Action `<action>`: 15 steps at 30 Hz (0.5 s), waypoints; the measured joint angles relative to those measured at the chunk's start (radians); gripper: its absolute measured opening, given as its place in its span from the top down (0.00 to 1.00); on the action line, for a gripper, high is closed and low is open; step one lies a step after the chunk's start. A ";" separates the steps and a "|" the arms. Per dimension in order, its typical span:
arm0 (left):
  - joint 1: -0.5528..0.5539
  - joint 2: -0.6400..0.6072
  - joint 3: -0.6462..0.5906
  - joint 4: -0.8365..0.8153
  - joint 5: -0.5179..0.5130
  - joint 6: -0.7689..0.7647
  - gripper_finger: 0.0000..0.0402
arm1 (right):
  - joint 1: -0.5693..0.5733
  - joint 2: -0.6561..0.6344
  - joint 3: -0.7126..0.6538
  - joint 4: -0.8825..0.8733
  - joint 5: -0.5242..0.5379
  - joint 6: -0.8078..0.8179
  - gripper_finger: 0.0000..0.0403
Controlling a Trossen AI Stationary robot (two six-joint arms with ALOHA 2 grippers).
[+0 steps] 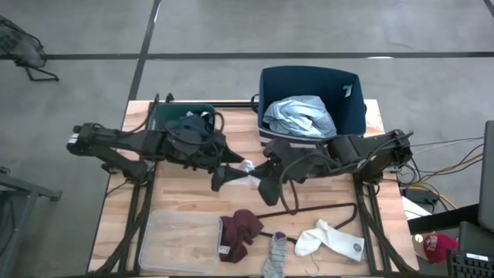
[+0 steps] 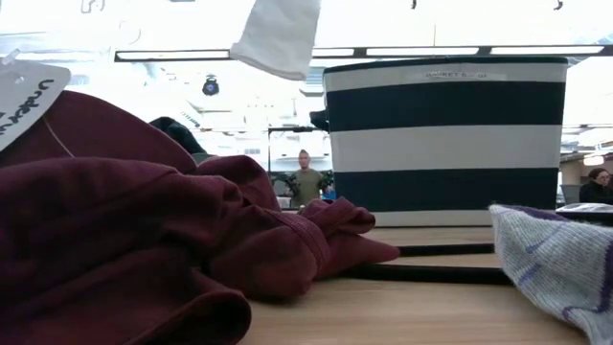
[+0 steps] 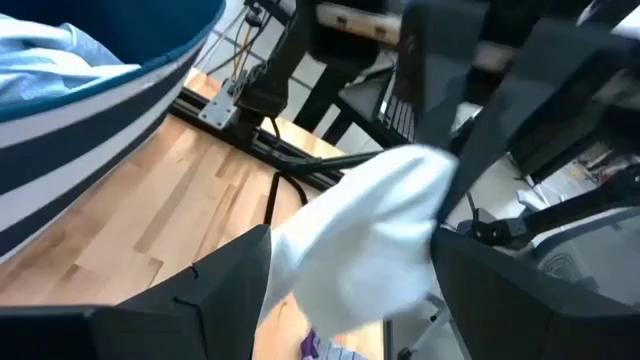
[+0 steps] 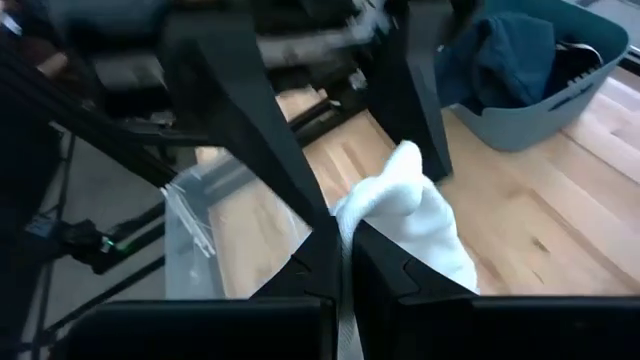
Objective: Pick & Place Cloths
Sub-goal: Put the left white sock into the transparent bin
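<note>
A white sock (image 1: 247, 171) is up off the table between my two grippers, and the low view shows it (image 2: 278, 34) high above the wood. My right gripper (image 4: 345, 240) (image 1: 268, 185) is shut on it. My left gripper (image 3: 350, 270) (image 1: 230, 174) is open, one finger on each side of the sock's other end. A light blue shirt (image 1: 297, 116) lies in the navy striped basket (image 1: 351, 116). Dark navy clothes (image 1: 189, 127) fill the teal bin. A maroon piece (image 1: 241, 228), a grey sock (image 1: 276, 255) and another white sock (image 1: 328, 239) lie on the table's near part. My right gripper pinches one end of the white sock (image 4: 350, 215) between its two fingers, coming from the table's right and slanting down. The sock is lifted clear of the table and reaches away from the fingers toward the left gripper. Whether my left gripper touches the sock I cannot tell.
A clear plastic tray (image 1: 181, 239) sits at the near left corner. A thin black wire hanger (image 1: 316, 208) lies under the right arm. The striped basket (image 2: 445, 144) and teal bin (image 4: 540, 95) stand along the far edge. People stand in the room behind.
</note>
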 joint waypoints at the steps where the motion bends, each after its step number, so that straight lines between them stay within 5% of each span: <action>1: -0.001 0.005 0.000 0.000 0.002 0.002 0.30 | 0.000 0.000 0.000 0.014 0.000 -0.001 0.98; 9: -0.006 0.033 0.000 -0.001 0.017 0.028 0.33 | 0.001 0.000 0.000 0.112 -0.034 -0.018 0.98; 15: -0.012 0.020 0.000 -0.001 0.017 0.030 0.48 | 0.000 0.000 0.000 0.112 -0.030 -0.019 0.98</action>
